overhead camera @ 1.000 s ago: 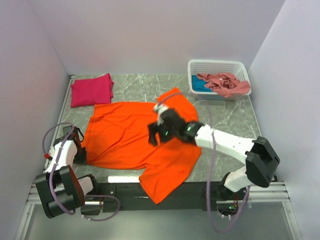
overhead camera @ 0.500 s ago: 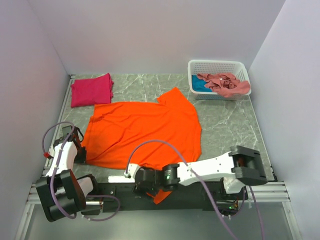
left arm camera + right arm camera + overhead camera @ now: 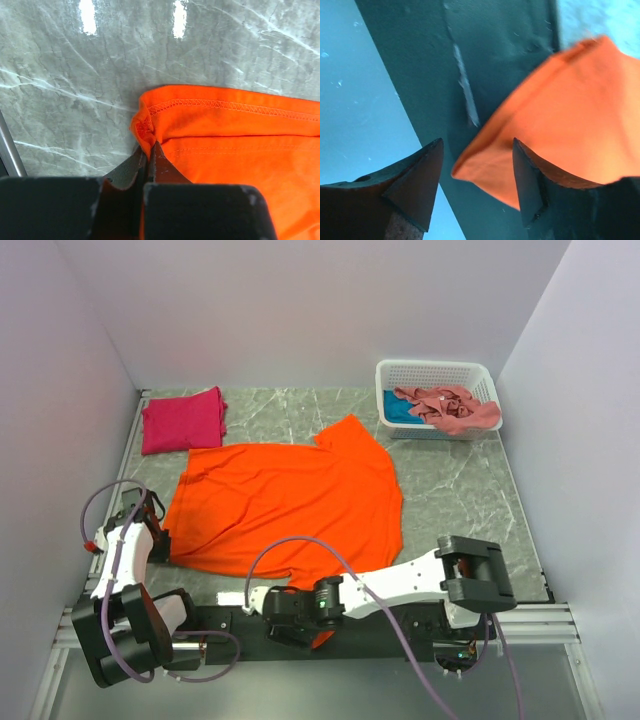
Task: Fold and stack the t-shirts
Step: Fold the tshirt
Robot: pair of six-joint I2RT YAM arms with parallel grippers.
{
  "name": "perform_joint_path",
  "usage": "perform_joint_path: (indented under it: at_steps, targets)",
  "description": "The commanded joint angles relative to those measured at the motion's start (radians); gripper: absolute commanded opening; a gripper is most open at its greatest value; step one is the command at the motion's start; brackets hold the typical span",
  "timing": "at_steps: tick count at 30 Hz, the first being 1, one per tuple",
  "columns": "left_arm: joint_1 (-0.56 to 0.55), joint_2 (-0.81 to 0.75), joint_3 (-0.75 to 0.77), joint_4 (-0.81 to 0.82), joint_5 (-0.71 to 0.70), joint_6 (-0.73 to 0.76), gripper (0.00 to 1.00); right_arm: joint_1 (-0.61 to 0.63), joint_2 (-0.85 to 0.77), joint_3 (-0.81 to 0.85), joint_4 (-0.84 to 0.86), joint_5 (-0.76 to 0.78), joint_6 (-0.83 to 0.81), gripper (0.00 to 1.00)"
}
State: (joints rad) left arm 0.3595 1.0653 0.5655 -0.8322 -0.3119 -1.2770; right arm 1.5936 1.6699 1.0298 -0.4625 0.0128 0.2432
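The orange t-shirt point(image 3: 290, 505) lies spread flat in the middle of the grey marbled worktop point(image 3: 450, 490), its collar to the far right. One sleeve points toward the basket point(image 3: 430, 365); the other hangs over the near edge onto the dark rail point(image 3: 495, 40). The magenta-red t-shirt point(image 3: 183, 420) sits folded in the far left corner. The salmon-pink t-shirt point(image 3: 452, 406) is crumpled in the white basket at the far right, on top of the teal-blue t-shirt point(image 3: 394, 410).

The left arm is tucked close to its base at the near left. The left tool point(image 3: 148, 152) is pressed shut on the orange shirt's near left corner, and the stitched hem puckers just ahead of the fingertips.

The right arm stretches low and leftward along the near edge, reaching across from its base. The right tool point(image 3: 476, 150) points down over the rail with its jaws spread apart. The hanging sleeve's folded edge sits between them, unclamped.
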Motion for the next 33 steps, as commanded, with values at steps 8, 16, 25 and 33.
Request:
perform_joint_path:
  at_steps: [8,16,25,33]
  targets:
    - [0.004,-0.042,0.037,-0.018,-0.030,0.007,0.01,-0.118,0.080,0.019,0.025,-0.277,0.007,0.49]
    - [0.002,-0.051,0.056,-0.041,-0.053,0.005,0.01,-0.118,0.071,0.036,-0.022,-0.212,0.039,0.00]
    - [0.004,-0.083,0.071,-0.064,0.014,0.044,0.01,-0.115,-0.220,-0.094,-0.034,-0.281,0.050,0.00]
    - [0.002,-0.166,0.089,-0.159,0.033,-0.008,0.01,-0.116,-0.312,-0.103,-0.172,-0.336,-0.022,0.00]
